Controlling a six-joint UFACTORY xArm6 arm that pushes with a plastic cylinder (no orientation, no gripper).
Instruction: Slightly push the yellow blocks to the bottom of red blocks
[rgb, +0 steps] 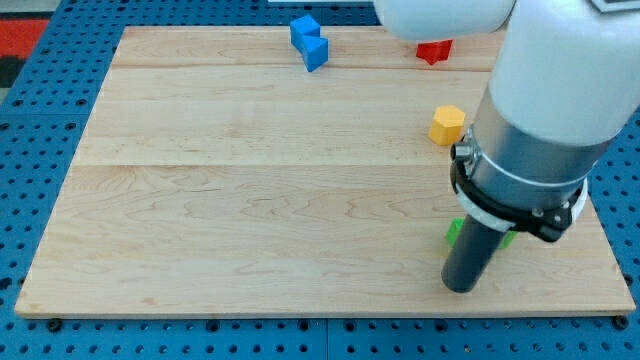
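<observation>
A yellow block (448, 125), roughly hexagonal, sits at the view's right, above the arm. A red block (434, 51) lies at the view's top right, partly hidden by the arm's white body. My tip (461, 287) rests on the board at the view's bottom right, well below the yellow block. Two green blocks peek out, one on each side of the rod just above my tip, mostly hidden. A blue block (310, 42) lies at the view's top centre.
The wooden board (250, 200) lies on a blue pegboard table (30, 110). The arm's white and grey body (545, 120) covers the board's right side and may hide other blocks.
</observation>
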